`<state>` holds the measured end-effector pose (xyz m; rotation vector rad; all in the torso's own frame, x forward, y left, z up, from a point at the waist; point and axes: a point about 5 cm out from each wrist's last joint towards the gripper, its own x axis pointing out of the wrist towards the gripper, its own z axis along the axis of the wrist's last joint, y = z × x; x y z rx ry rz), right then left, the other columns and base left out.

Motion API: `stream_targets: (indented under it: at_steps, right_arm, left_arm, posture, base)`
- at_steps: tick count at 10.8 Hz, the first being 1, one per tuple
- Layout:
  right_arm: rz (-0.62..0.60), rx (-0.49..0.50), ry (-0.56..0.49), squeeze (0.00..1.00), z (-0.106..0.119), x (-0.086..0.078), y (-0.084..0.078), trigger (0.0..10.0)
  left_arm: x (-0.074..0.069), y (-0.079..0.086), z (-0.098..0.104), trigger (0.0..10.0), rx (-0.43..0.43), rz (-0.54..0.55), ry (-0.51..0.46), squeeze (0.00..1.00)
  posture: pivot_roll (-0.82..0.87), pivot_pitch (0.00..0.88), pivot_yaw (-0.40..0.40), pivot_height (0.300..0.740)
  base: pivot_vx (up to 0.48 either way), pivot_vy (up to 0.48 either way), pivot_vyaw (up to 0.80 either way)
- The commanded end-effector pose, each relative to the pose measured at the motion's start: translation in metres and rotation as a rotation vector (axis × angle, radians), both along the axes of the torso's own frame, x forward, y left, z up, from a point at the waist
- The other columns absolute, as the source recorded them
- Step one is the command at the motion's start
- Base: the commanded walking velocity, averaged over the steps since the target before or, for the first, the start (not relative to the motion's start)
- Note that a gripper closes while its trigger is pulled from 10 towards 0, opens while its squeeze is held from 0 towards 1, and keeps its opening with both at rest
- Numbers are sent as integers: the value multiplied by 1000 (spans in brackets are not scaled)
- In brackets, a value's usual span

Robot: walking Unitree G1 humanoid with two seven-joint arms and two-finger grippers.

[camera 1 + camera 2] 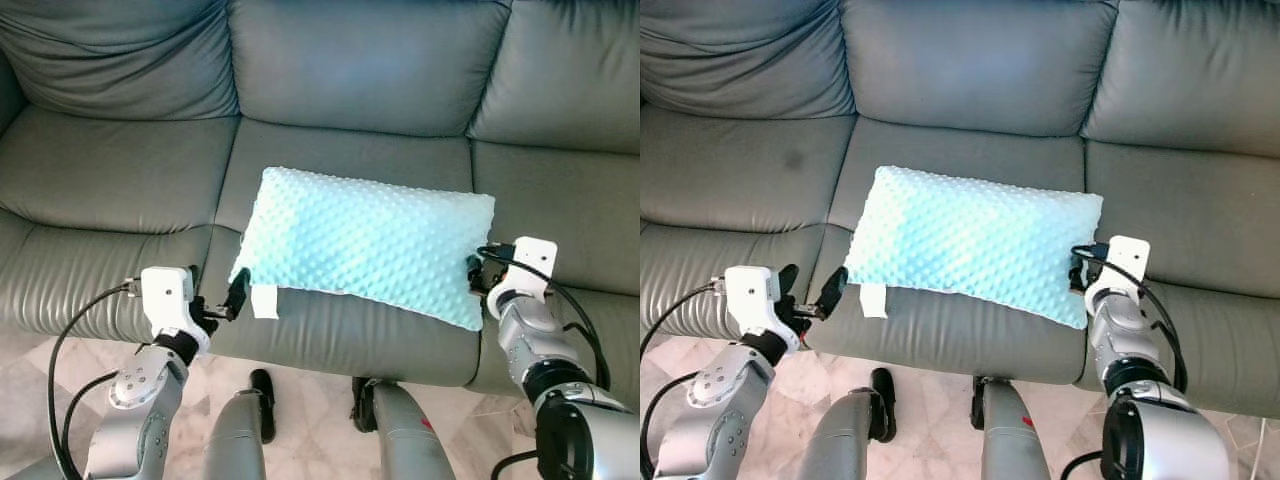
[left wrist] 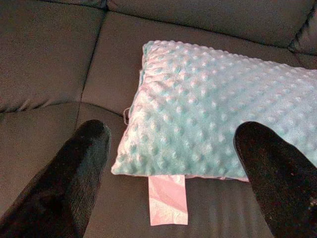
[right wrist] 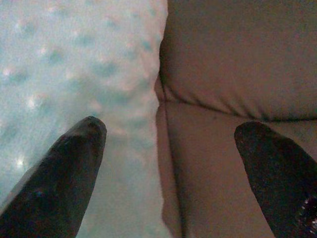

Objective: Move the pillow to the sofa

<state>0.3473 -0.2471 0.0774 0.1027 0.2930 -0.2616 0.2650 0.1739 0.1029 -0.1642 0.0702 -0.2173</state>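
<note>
A light blue dotted pillow [image 1: 365, 240] lies flat on the middle seat of the grey leather sofa [image 1: 350, 60], with a white tag [image 1: 264, 300] hanging off its near left corner. My left gripper [image 1: 215, 290] is open just off that corner, apart from the pillow [image 2: 213, 114], with the tag [image 2: 168, 201] lying between its fingers. At the pillow's right end my right gripper [image 1: 475, 272] is also open. One of its fingers [image 3: 64, 168] lies over the pillow's edge [image 3: 89, 59], the other over the bare seat.
Sofa seats [image 1: 110, 180] lie to the left and right of the pillow. The sofa's front edge is right before me, with my legs [image 1: 400, 430] and a strip of marble floor [image 1: 300, 390] below it.
</note>
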Motion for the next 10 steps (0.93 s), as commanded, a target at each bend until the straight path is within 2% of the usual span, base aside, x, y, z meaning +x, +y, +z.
stream_targets:
  at_steps: [1, 7, 10]
  right_arm:
    - [4, 54, 60, 0, -18, -10, 3, 10000]
    - [93, 121, -26, 0, -5, 2, 18, 10000]
    - [121, 75, -106, 0, 8, 7, 18, 10000]
  left_arm:
    - [-7, 3, -8, 10000, 3, 16, 41, 0]
    - [-7, 2, -9, 10000, 0, 18, 46, 0]
    - [-5, 2, -10, 10000, -1, 19, 46, 0]
  posture:
    - [61, 474, 64, 740]
    - [60, 471, 62, 740]
    - [57, 468, 61, 740]
  base:
    - [0, 0, 0]
    - [0, 0, 0]
    - [0, 0, 0]
